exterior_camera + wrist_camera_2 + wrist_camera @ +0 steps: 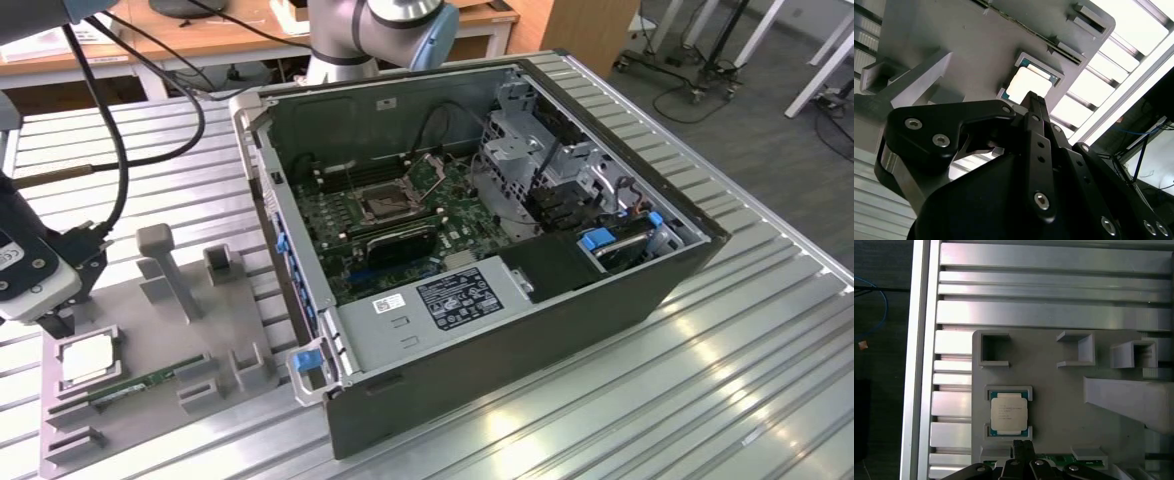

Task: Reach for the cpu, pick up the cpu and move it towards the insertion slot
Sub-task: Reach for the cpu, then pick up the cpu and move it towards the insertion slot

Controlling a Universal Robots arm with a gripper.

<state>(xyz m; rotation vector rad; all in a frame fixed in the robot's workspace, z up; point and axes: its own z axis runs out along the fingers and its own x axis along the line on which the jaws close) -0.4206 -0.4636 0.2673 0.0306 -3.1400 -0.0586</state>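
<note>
The gripper (pixel 1022 445) hovers just above the cpu (pixel 1009 412), closed and empty.
The cpu lies in a grey fixture (pixel 200 312), eight o'clock from the insertion slot (pixel 387 205).

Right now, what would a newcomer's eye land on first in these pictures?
The big dark open computer case dominates the middle of the exterior view, its green motherboard and square metal-framed insertion slot exposed. At that view's lower left, the small square silvery cpu lies in a grey holder plate, with the black-fingered gripper hovering close above it.
</note>
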